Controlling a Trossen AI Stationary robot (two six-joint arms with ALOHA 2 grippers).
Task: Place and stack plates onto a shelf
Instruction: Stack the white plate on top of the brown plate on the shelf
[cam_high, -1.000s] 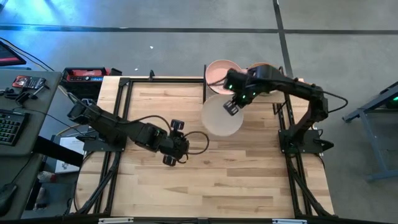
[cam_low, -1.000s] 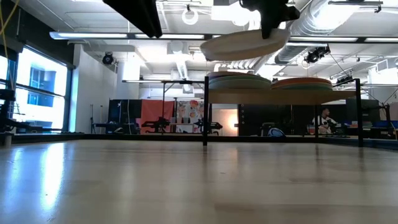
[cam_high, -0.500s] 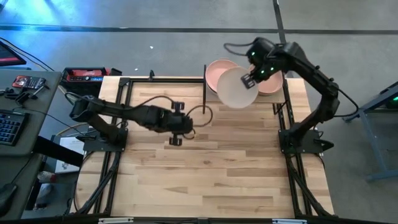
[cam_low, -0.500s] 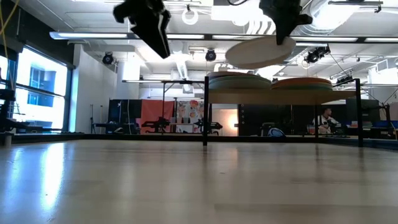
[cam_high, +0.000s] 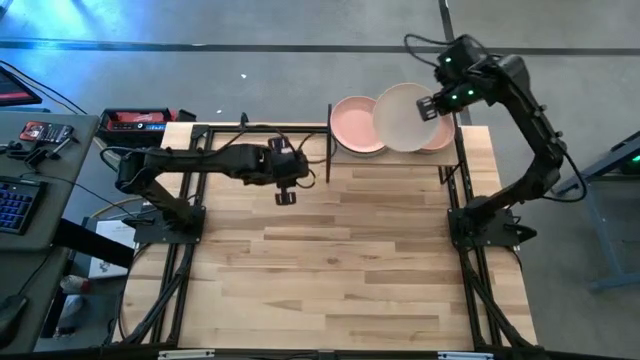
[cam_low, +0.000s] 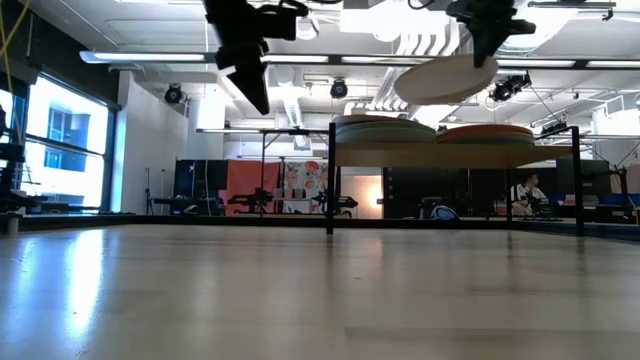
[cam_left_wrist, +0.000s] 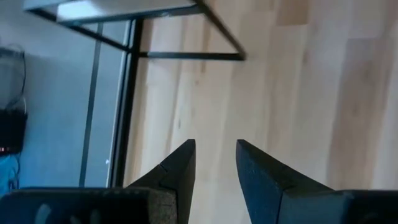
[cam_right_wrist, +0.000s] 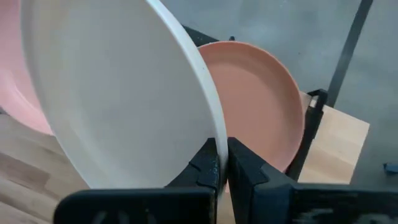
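R hand (cam_high: 432, 106) clamped on rim of white plate (cam_high: 402, 117), held tilted above shelf (cam_low: 455, 155) stacks for clearance before lowering. Pink plates (cam_high: 356, 124) lie below it. L hand (cam_high: 285, 192) fingers apart, empty, over counter (cam_high: 350, 250).

Cream plate (cam_high: 403, 117) tilted above shelf's (cam_low: 455, 153) stacks (perhaps two).

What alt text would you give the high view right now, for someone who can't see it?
From above: the right hand holds a cream plate by its rim above the shelf, over two stacks topped by pink plates. The left hand is open and empty above the wooden table, beside the shelf.
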